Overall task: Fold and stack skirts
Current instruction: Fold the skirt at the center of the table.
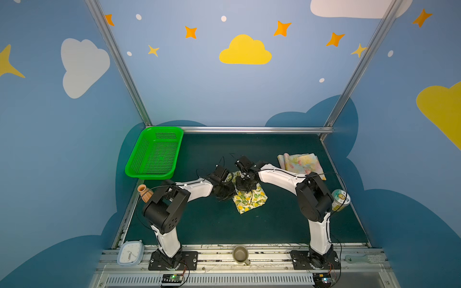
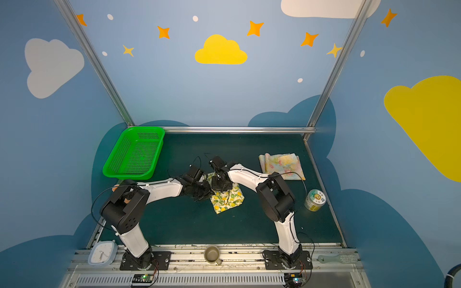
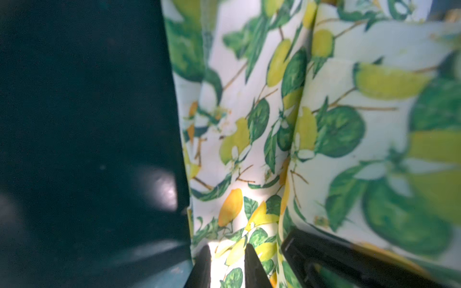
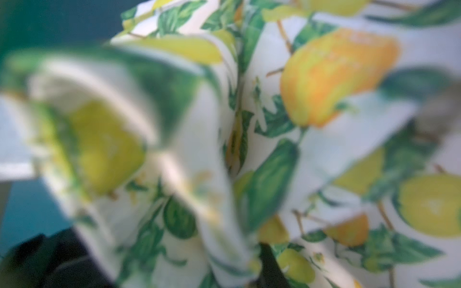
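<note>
- Converging at the centre of the frame in both top views, the two arms meet over the lemon skirt [image 1: 252, 200], which lies part-folded and rumpled on the dark mat [image 1: 212, 224].
- Left gripper [image 3: 228, 256]: in the left wrist view its two dark fingertips stand close together with a fold of lemon print between them. This is read as a pinch on the cloth.
- Right gripper [image 1: 245, 185]: it sits at the upper edge of the same skirt. The right wrist view shows only blurred cloth close to the lens, so it cannot be told whether this gripper grasps or has let go.
- Floral skirt [image 1: 299, 163]: folded flat at right of centre, well apart from the lemon skirt and partly hidden behind the right arm.
- Risk 1: thin cloth may cling to a parting finger and lift with it, pulling the fold open.
- Risk 2: if one gripper moves while the other pinches, the layers could shear and bunch.
- Risk 3: the grippers stand very near each other, so a sideways move could make them collide.
- Risk 4: a loose, lumpy fold would sit unevenly once stacked on the floral skirt.
</note>
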Available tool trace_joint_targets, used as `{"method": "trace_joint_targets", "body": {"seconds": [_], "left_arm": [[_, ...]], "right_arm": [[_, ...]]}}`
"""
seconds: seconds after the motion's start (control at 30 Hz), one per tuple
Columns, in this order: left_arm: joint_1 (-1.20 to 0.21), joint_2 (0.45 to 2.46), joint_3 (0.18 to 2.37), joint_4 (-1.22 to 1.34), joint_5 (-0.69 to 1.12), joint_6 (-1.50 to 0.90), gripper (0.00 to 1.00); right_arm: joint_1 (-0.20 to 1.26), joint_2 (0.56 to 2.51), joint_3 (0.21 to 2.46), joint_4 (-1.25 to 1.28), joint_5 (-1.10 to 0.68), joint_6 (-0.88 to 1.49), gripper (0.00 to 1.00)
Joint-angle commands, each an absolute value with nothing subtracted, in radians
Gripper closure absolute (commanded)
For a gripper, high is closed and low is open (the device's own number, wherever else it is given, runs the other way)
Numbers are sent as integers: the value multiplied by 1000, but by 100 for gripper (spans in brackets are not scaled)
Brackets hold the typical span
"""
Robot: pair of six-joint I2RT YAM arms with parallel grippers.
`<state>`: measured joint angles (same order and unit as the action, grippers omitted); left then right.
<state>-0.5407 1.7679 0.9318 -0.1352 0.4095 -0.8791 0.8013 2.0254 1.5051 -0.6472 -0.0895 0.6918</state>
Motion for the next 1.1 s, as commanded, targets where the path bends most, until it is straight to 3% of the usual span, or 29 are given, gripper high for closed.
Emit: {"method": "trace_joint_targets", "body": {"seconds": [0.0,0.1,0.7,1.07], "left_arm": [[-516,1747,905,-175,379,-885,74],[-502,1733,895,-172,385,-885,74],[-491,1686,869,-169,391,-880,74],[-486,1618,911,-214,386,-870,73]], "right_arm": [[807,2042,1513,-653,-98,686,67],[809,2039,1511,-654,-101,684,59],[794,2045,1522,-608,-182,727,52],[764,1891,1468,-573,-276,740,46]]}}
